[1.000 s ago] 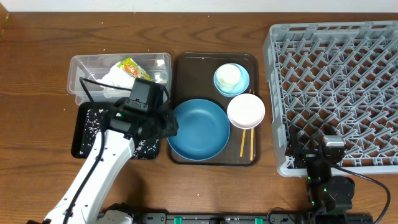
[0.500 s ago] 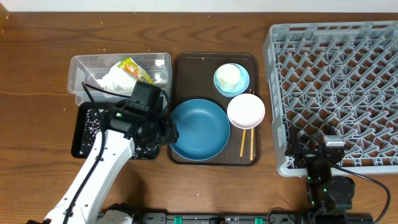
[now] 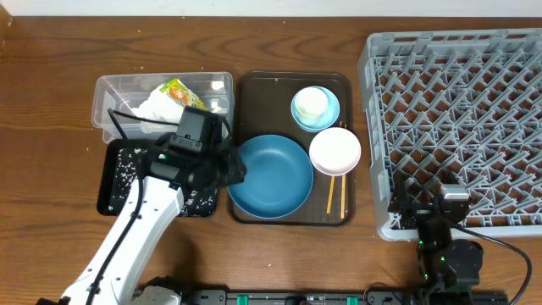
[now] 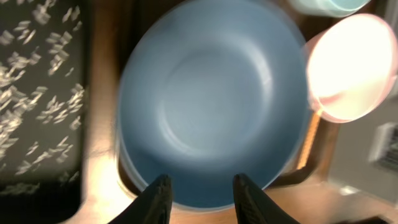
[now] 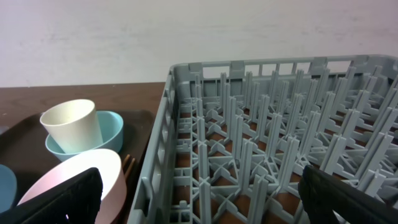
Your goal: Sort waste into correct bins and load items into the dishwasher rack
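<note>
The big blue plate (image 3: pixel 273 176) lies on the dark brown serving tray (image 3: pixel 288 79). My left gripper (image 3: pixel 230 169) is open at the plate's left rim; in the left wrist view its gripper (image 4: pixel 200 190) hangs over the near edge of the plate (image 4: pixel 214 99), holding nothing. The cream cup (image 3: pixel 311 102) stands in the light-blue bowl (image 3: pixel 330 114). The white bowl (image 3: pixel 335 151) covers the top of the chopsticks (image 3: pixel 336 196). The clear tub (image 3: pixel 114 89) holds tissue (image 3: pixel 155 108) and the wrapper (image 3: pixel 182 93). The black tray (image 3: pixel 118 174) has a white pattern. My right gripper (image 3: pixel 428 196) is open and empty at the rack's front edge.
The grey rack (image 3: pixel 457 110) fills the right side and shows empty in the right wrist view (image 5: pixel 280 124). There the cup (image 5: pixel 71 124), light-blue bowl (image 5: pixel 115 134) and white bowl (image 5: pixel 74 180) stand left of the rack wall. Bare wooden table lies along the front and far left.
My left gripper dipped toward the table's front, then came back a little right over the plate's left rim. The right arm has not moved.
</note>
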Controlling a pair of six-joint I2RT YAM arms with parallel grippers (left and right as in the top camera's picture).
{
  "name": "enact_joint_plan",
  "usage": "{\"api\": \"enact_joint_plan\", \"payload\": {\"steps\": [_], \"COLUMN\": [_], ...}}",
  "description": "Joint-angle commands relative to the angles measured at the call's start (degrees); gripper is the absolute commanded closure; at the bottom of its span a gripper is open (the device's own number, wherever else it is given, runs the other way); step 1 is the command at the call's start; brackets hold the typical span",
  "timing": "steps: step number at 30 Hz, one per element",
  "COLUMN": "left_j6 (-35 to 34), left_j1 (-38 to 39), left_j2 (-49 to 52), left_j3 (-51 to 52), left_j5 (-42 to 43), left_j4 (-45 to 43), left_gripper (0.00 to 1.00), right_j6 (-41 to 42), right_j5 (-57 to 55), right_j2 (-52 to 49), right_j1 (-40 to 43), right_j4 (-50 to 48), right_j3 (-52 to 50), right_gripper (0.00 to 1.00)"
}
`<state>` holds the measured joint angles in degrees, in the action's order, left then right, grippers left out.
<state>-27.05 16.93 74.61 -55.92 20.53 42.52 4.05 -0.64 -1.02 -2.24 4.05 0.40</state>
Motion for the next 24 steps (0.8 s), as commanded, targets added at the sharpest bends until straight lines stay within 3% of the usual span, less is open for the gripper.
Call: {"api": "enact_joint_plan", "payload": {"steps": [1, 6, 14, 24], "left_j6": [-2.5, -1.2, 4.1, 3.9], "left_j1": [-0.1, -0.1, 2.1, 7.7], "left_j2": [1.9, 10.0, 29.1, 35.6], "left_j3": [-2.4, -14.6, -41.1, -42.6], "left_j5": [4.2, 4.3, 0.3, -0.7], "left_j4": [-1.5, 4.4, 23.7, 20.9], "left_gripper": [0.65, 0.66, 0.65, 0.64], "right_j6": [0.1, 0.1, 0.1, 0.1], "right_j5": [0.0, 0.0, 0.0, 0.0], "right_j2": [0.1, 0.1, 0.1, 0.1], "right_j1": [-0.5, -0.5, -0.5, -0.5], "right_j4": [0.2, 0.2, 0.2, 0.2], "right_j3": [-0.1, -0.1, -0.1, -0.1], "right_gripper": [0.01, 0.01, 0.01, 0.01]}}
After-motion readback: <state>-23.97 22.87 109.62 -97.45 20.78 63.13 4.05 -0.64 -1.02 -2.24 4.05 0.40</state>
